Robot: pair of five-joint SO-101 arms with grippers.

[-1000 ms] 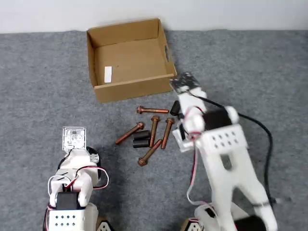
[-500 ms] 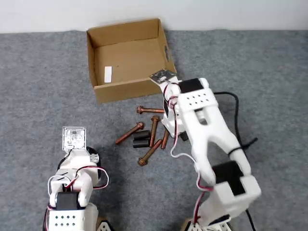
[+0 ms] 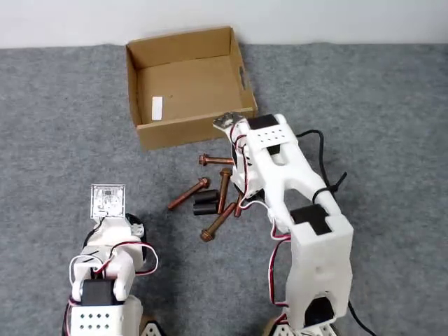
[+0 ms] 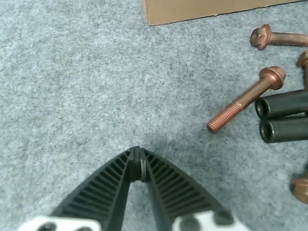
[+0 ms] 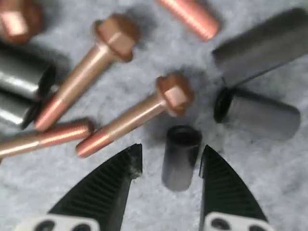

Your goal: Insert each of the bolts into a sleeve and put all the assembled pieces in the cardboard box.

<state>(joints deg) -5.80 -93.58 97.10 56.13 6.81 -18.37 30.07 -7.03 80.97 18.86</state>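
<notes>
Several copper bolts (image 3: 187, 194) and black sleeves (image 3: 205, 202) lie scattered on the grey carpet in front of the cardboard box (image 3: 183, 129). My right arm (image 3: 280, 175) hangs over the right side of this pile. In the right wrist view my right gripper (image 5: 171, 151) is open, with a short black sleeve (image 5: 180, 156) between its fingers and a bolt (image 5: 144, 113) just beyond. My left gripper (image 4: 137, 166) is shut on nothing, low over bare carpet, with a bolt (image 4: 245, 98) and two sleeves (image 4: 284, 103) off to one side.
The box is open-topped and holds only a white label (image 3: 157, 108). More sleeves (image 5: 257, 113) lie close past the right gripper. The left arm (image 3: 105, 238) sits at the near left, and carpet spreads on all sides.
The right arm has swung left from beside the pile and come down over the bolts and sleeves. The left arm has not moved.
</notes>
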